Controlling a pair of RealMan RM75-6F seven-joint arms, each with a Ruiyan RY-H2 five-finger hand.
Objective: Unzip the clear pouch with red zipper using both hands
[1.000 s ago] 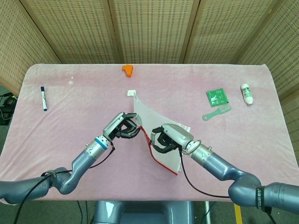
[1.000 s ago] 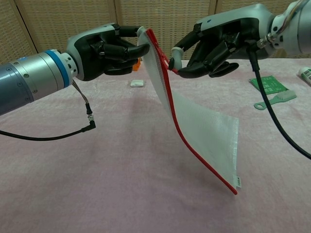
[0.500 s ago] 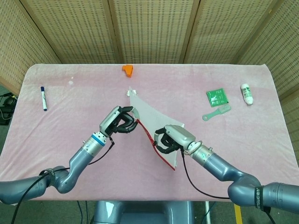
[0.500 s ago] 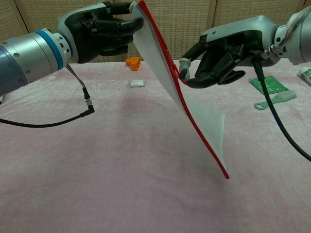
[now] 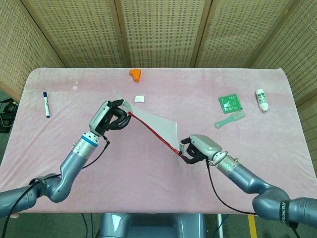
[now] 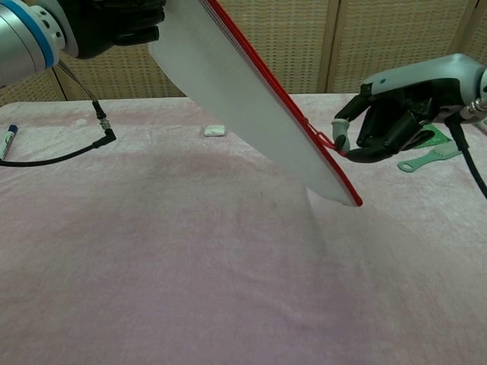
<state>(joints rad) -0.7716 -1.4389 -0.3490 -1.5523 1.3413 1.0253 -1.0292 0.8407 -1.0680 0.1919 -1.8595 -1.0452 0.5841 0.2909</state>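
Note:
The clear pouch [image 5: 157, 125] [image 6: 236, 106] with its red zipper [image 5: 151, 133] [image 6: 262, 76] hangs stretched in the air between my two hands, above the pink table [image 5: 247, 84]. My left hand [image 5: 111, 116] [image 6: 114, 23] grips the pouch's upper left corner. My right hand [image 5: 198, 148] [image 6: 396, 118] pinches the red zipper pull [image 5: 182, 153] [image 6: 332, 143] near the pouch's lower right end. The pouch slopes down from left to right.
On the table lie a blue marker [image 5: 45, 104], an orange piece [image 5: 135, 74], a small white block [image 5: 140, 98] [image 6: 215, 131], a green card [image 5: 230, 103], a green comb [image 5: 229, 119] [image 6: 430, 157] and a white tube [image 5: 261, 99]. A black cable [image 6: 68, 156] hangs from my left arm.
My left hand has lifted and pulled the pouch's corner to the left. My right hand has moved right and down along the zipper, drawing the pull toward the far end.

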